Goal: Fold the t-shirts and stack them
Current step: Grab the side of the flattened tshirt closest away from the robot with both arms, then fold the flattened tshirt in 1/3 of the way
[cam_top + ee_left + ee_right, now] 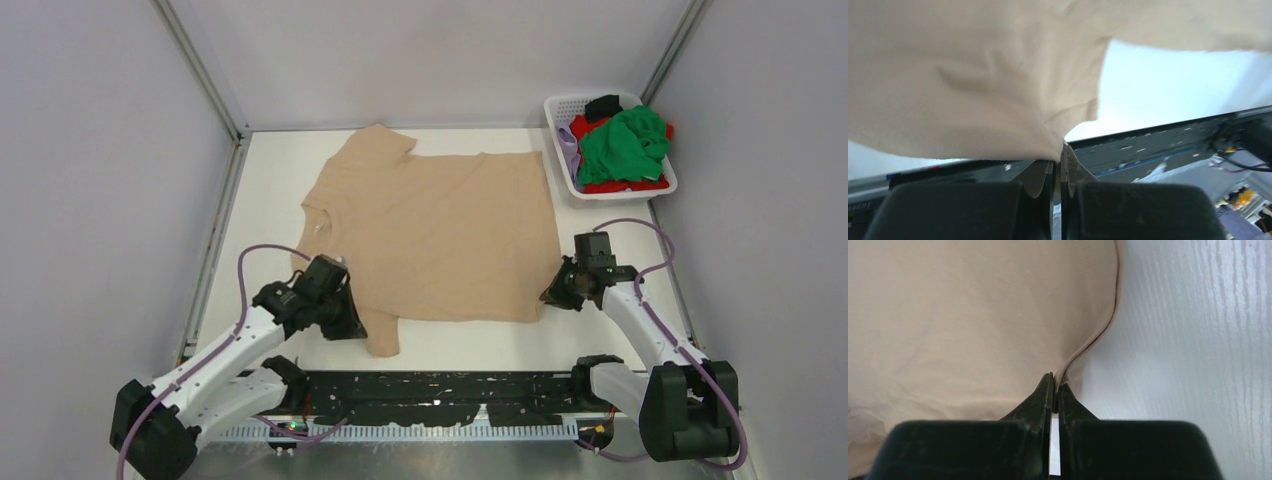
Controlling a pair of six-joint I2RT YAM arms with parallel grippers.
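Closest to the left wrist camera, two black fingers (1038,180) of the left gripper (1058,150) are pressed together on a fold of the soft beige short-sleeved cloth t-shirt (948,75), which rises from their tips in a drawn-up peak. The right gripper (1054,380) is closed to a thin slit too, its tips nipping the shirt's hemmed edge, which puckers toward them beside the white wood-grained table (1198,340). From overhead, the left arm (230,350) slants forward and rightward from its near-left base, its wrist bent low at the shirt's near-left corner by the near sleeve. The right arm (640,320) slants forward and leftward, its wrist low at the near-right corner. The shirt lies spread across the middle of the table, collar to the left, hem to the right. Only the overhead view shows the white plastic mesh basket (560,105) in the far right corner, holding a crumpled bright green shirt (625,145) over red (620,186), black (602,105) and lilac (568,150) cloth. The left wrist view shows the black mounting rail (1148,145) beyond the lifted cloth.
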